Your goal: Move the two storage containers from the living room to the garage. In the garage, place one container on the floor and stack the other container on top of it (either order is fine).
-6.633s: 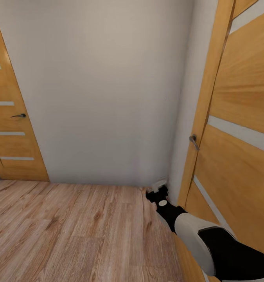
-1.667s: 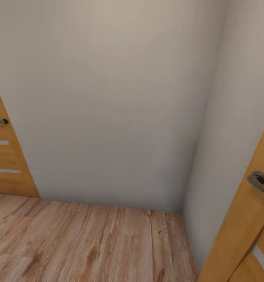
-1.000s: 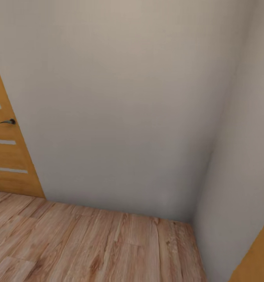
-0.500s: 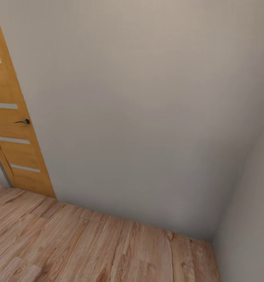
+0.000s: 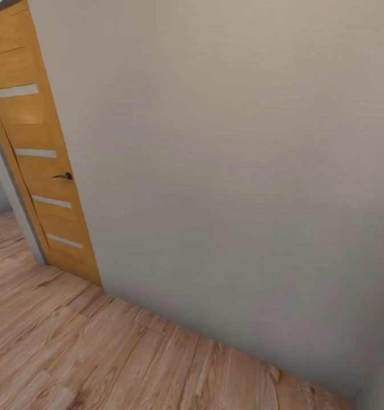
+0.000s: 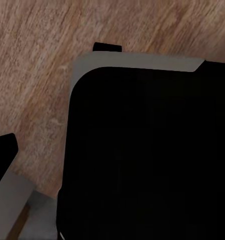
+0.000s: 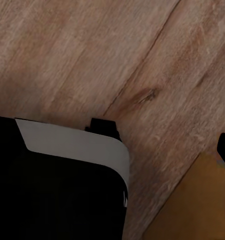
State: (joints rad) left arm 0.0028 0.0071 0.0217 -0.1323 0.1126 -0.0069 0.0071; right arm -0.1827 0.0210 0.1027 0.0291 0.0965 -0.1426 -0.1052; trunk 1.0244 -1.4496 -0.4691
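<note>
Storage containers: nowhere in what you're seeing, so their whereabouts can't be told. Left to right on the head view: orange-wood door (image 5: 41,165) with glass slats, then plain pale wall (image 5: 231,171), wood-plank floor (image 5: 100,353) below. Pincer states: can't tell, either arm. My read: you're in transit; carrying and stacking both remain.

Soft, even indoor light, no glare.
You're looking at a plain wall (image 5: 231,171) lit flatly, dimming slightly toward 4 o'clock; the door (image 5: 38,154) at 9 o'clock is brighter and its lines lean. Both wrist views are dim and soft-focused, the plank floor (image 7: 117,55) blurred, with a black robot body (image 6: 147,155) showing no detail.
</note>
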